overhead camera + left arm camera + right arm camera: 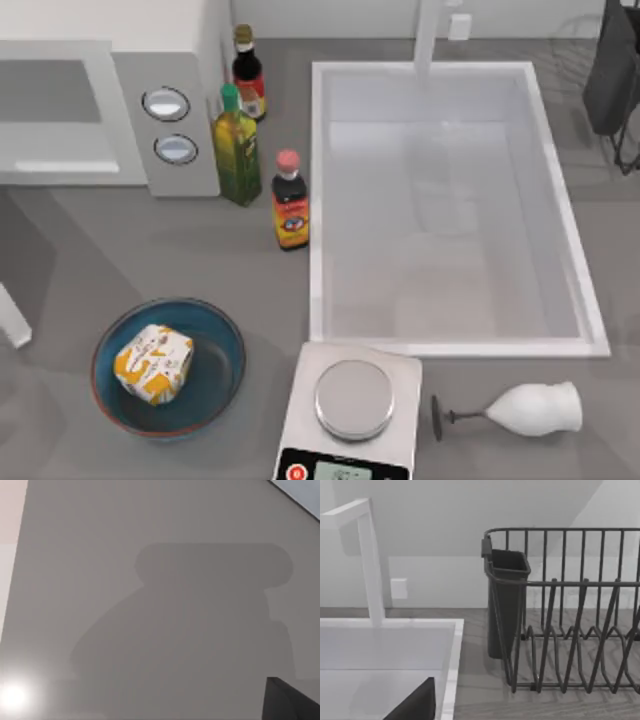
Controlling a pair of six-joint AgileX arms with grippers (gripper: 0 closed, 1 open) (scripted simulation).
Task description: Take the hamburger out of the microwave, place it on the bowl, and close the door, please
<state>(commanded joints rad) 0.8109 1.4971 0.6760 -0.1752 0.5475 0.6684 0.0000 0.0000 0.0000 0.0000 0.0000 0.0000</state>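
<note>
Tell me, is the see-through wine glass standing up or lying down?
Lying down. The clear stemmed wine glass rests on its side on the grey countertop, right of the white kitchen scale, its round foot pointing toward the scale.

Microwave point(110, 95) at counter point(100, 250) far left, door point(55, 110) swung open. Three bottles just right of it: soy sauce bottle point(248, 72) farthest back, oil bottle point(236, 147) in front of that, sauce bottle point(290, 202) nearest and rightmost. Sink point(450, 205) right of the bottles, faucet point(428, 40) behind it. Dish rack point(570, 610) right of sink. Hamburger point(153, 363) in bowl point(220, 340), front left. Kitchen scale point(350, 410) right of bowl; wine glass point(520, 409) on its side right of scale.
</note>
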